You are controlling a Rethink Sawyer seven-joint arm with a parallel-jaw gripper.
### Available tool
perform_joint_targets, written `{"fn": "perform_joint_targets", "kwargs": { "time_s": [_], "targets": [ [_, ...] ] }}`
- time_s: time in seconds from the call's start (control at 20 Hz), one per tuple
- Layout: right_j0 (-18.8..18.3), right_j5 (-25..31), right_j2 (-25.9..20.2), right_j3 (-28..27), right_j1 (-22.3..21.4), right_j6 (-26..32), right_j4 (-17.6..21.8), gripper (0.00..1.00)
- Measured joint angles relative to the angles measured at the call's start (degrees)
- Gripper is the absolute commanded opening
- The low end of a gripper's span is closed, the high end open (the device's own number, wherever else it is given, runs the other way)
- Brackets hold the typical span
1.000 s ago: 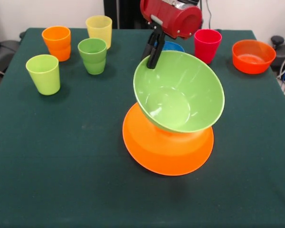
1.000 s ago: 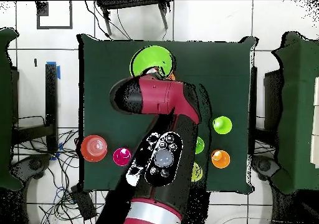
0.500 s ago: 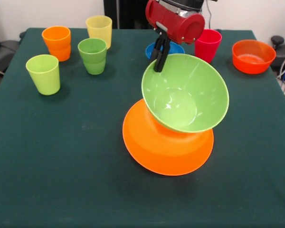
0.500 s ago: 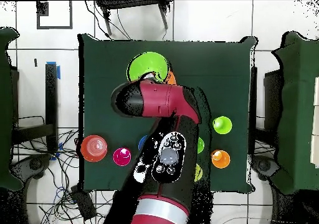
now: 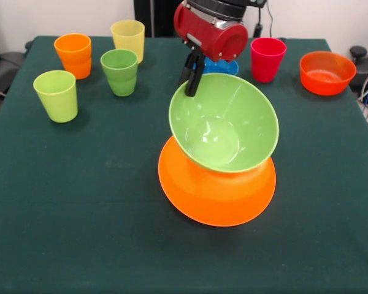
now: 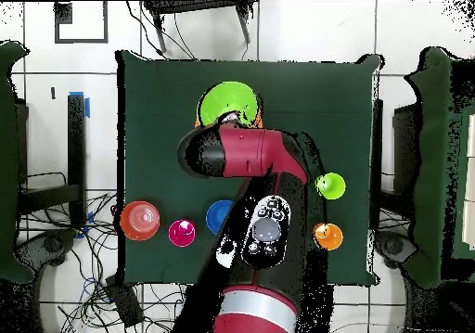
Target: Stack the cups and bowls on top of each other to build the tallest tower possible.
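A large light green bowl (image 5: 224, 125) hangs tilted, its opening facing the camera, over a very large orange bowl (image 5: 218, 193) that lies upside down on the table. I cannot tell whether the two touch. My gripper (image 5: 193, 78) is shut on the green bowl's far rim. From overhead the arm (image 6: 246, 153) covers the gripper, with the green bowl (image 6: 227, 100) showing beyond it. At the far left stand the orange cup (image 5: 73, 55), pale yellow cup (image 5: 128, 39), green cup (image 5: 119, 71) and lime cup (image 5: 56, 95). The red-pink cup (image 5: 267, 58) stands at the back, right of centre.
A small blue bowl (image 5: 229, 67) sits just behind the arm, mostly hidden in the front view and plain from overhead (image 6: 219, 216). A small red-orange bowl (image 5: 327, 72) sits at the far right corner. A dark green cloth (image 5: 80, 214) covers the table.
The gripper has swung the green bowl left in the front view, after moving it right before that. The bowl now sits more squarely over the orange bowl. The cups have not moved.
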State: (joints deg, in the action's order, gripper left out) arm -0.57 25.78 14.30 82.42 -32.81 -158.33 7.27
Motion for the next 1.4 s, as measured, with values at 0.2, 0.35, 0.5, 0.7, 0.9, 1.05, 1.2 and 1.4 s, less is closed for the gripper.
{"fn": "perform_joint_targets", "kwargs": {
  "time_s": [0.2, 0.35, 0.5, 0.7, 0.9, 1.05, 1.2, 1.4],
  "targets": [
    [-1.2, -0.9, -1.0, 0.5, 0.0, 0.0, 1.4, 0.00],
    [-2.0, -1.8, -1.7, 0.6, 0.0, 0.0, 2.0, 0.00],
    [-2.8, -3.1, -2.3, 0.8, 0.0, 0.0, 2.5, 0.00],
    [-3.4, -4.2, -3.5, 1.1, 0.0, 0.0, 3.2, 0.00],
    [-4.0, -4.3, -5.0, 1.4, -0.2, 0.0, 3.2, 0.00],
    [-4.0, -4.3, -5.6, 1.8, -0.5, 0.0, 3.2, 0.00],
    [-3.7, -4.3, -5.7, 2.5, -1.0, 0.0, 3.2, 0.00],
    [-3.0, -4.3, -5.7, 3.3, -1.4, 0.0, 3.2, 0.00]
  ]
}}
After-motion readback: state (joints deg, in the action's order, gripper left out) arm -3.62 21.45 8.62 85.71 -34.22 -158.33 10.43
